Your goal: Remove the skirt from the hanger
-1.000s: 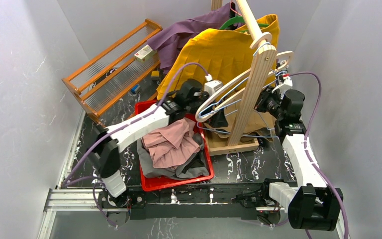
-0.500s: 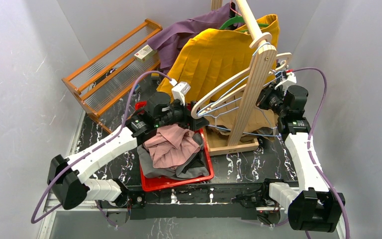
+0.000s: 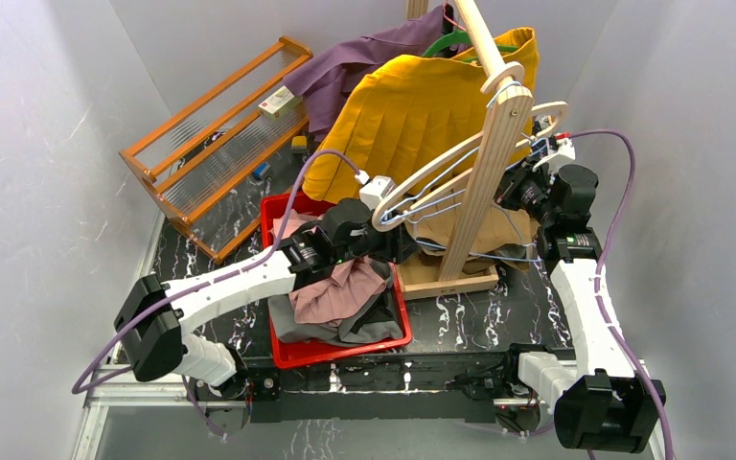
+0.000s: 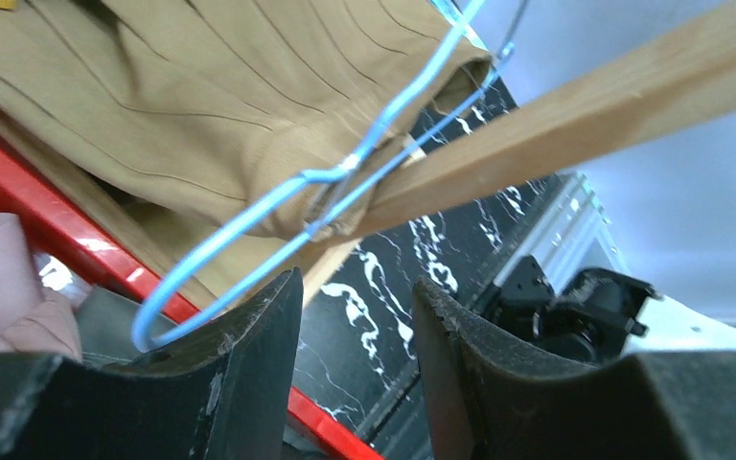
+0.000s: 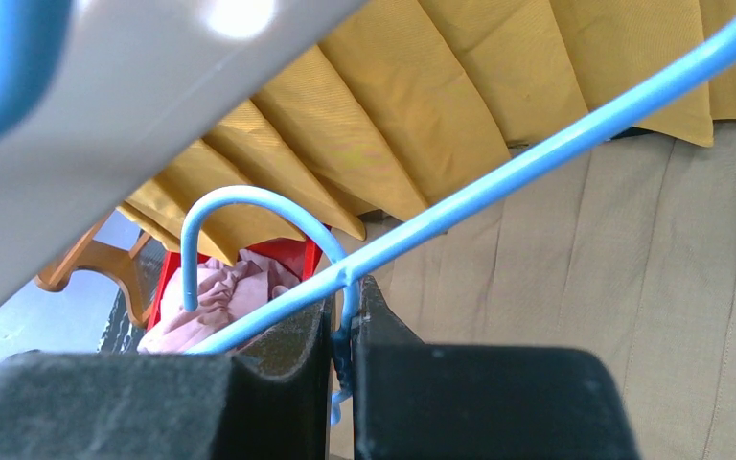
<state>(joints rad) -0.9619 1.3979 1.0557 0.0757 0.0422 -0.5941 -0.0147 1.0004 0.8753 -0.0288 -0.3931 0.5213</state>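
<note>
Grey walls all round, black white-veined worktop (image 3: 470, 311). Red bin (image 3: 340, 352) at front centre: crumpled pink garment (image 3: 331, 292) on top, grey garment (image 3: 292, 326) under it, bunched toward the front rim. Orange wooden rack (image 3: 220, 144) tilted at back left, ribbed clear panel inside. White tag (image 3: 281, 99) with a red mark on its far rail, print too small to read. Wooden stand (image 3: 489, 163) right of the bin, with mustard pleated garment (image 3: 422, 105) and purple garment (image 3: 364, 57) hanging behind it and white hanger (image 3: 441, 168) leaning across the post. Tan skirt (image 4: 201, 115) hung on blue wire hanger (image 5: 537, 158), low beside the stand's post, over the stand base just right of the bin. Right gripper (image 5: 342, 326) pinched tight on the hanger's wire below the hook, tan cloth right behind it. Left gripper (image 4: 355, 316) stretched over the bin's back corner toward the skirt, jaws partly apart, nothing between them. Looped end of the blue wire just above one jaw; cannot tell whether touching.
</note>
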